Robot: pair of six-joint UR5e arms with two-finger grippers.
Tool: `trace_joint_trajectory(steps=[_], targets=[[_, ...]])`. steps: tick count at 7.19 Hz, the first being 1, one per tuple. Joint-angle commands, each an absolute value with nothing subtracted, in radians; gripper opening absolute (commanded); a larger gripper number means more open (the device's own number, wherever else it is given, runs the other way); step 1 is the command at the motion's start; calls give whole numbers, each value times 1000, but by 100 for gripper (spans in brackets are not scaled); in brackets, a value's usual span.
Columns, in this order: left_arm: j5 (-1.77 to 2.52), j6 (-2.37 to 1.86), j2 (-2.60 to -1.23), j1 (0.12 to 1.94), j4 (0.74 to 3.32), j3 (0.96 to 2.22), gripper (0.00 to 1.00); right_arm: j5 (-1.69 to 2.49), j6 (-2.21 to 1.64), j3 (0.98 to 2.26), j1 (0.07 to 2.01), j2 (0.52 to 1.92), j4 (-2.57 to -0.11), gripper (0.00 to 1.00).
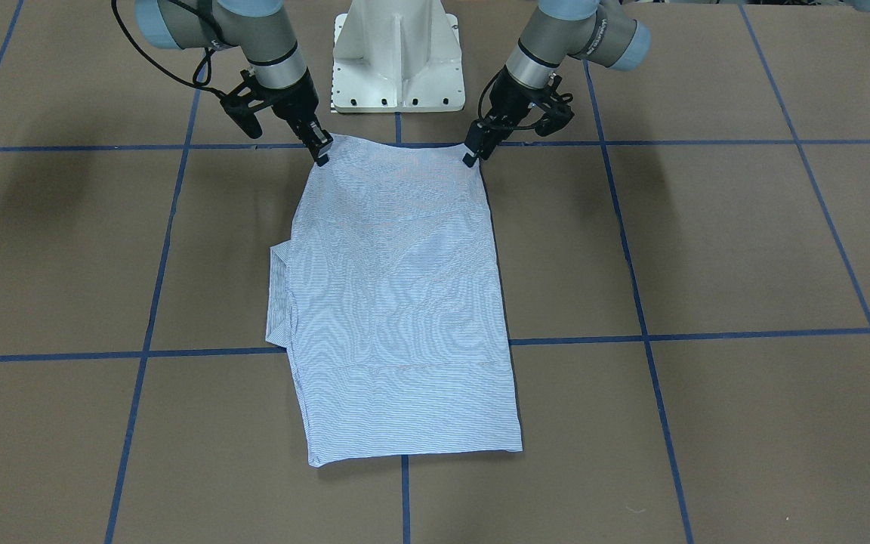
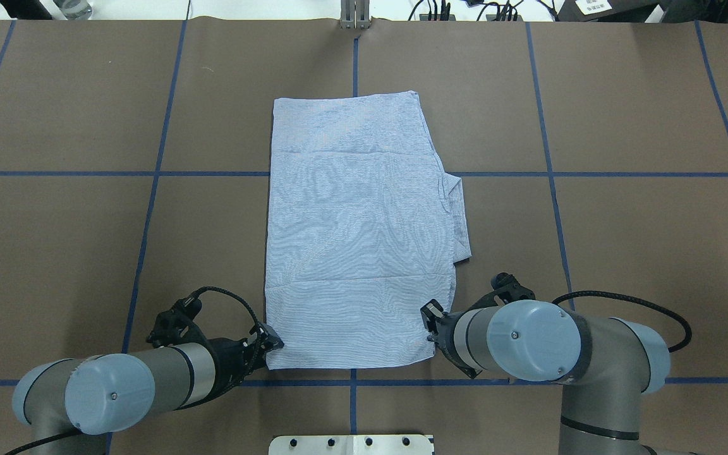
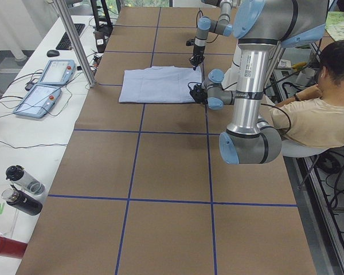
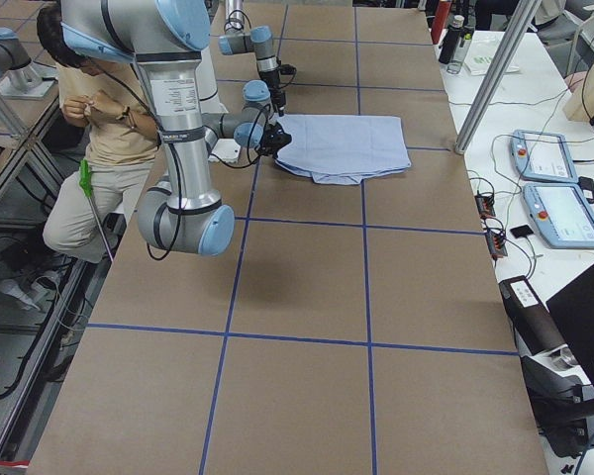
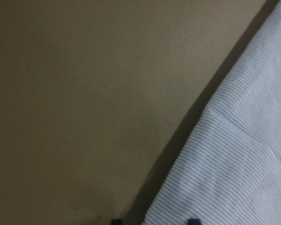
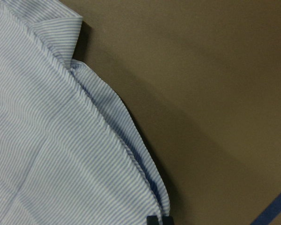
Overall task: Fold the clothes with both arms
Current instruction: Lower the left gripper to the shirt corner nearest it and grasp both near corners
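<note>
The clothes are one blue-and-white striped shirt (image 1: 397,302) (image 2: 357,234), folded into a long rectangle flat on the brown table, with a folded bit (image 2: 459,215) sticking out on its right side. My left gripper (image 2: 270,344) (image 1: 473,155) is at the near-left corner. In the left wrist view its fingertips stand apart, open, with the shirt's edge (image 5: 239,164) between them. My right gripper (image 2: 430,319) (image 1: 320,153) is at the near-right corner. The right wrist view shows this gripper (image 6: 159,219) shut on the layered shirt edge (image 6: 51,154).
The white pedestal base (image 1: 397,60) stands just behind the shirt's near edge. Blue tape lines (image 2: 351,174) grid the table. A seated person (image 3: 315,109) is beside the robot. Two teach pendants (image 3: 46,83) and bottles (image 3: 20,189) lie along the far side bench.
</note>
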State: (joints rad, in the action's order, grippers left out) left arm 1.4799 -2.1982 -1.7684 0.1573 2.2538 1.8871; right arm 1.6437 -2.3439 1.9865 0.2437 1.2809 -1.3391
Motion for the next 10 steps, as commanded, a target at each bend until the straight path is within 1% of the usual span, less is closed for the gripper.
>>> trace_joint_trajectory(steps=[1,4,6,7,8,9,10], targets=[[1479,-2209,-1766,132,2253,1887,0,1644,-2344,1987,244,1281,-1339,0],[1480,-2212,-1769,126,2253,1890,0,1643,-2345,1988,244,1288,-1339,0],[1488,-2212,-1764,127,2253,1929,0,1643,-2350,2005,245,1292,-1339,0],[1489,-2214,-1755,129,2252,1981,0,1641,-2352,2055,245,1313,-1342,0],[1517,-2214,-1740,130,2238,2052,0,1641,-2352,2131,245,1334,-1392,0],[1579,-2207,-1741,147,2188,2107,0,1643,-2352,2181,268,1328,-1435,0],[1594,-2172,-1749,200,2178,2106,0,1647,-2350,2192,306,1318,-1445,0]])
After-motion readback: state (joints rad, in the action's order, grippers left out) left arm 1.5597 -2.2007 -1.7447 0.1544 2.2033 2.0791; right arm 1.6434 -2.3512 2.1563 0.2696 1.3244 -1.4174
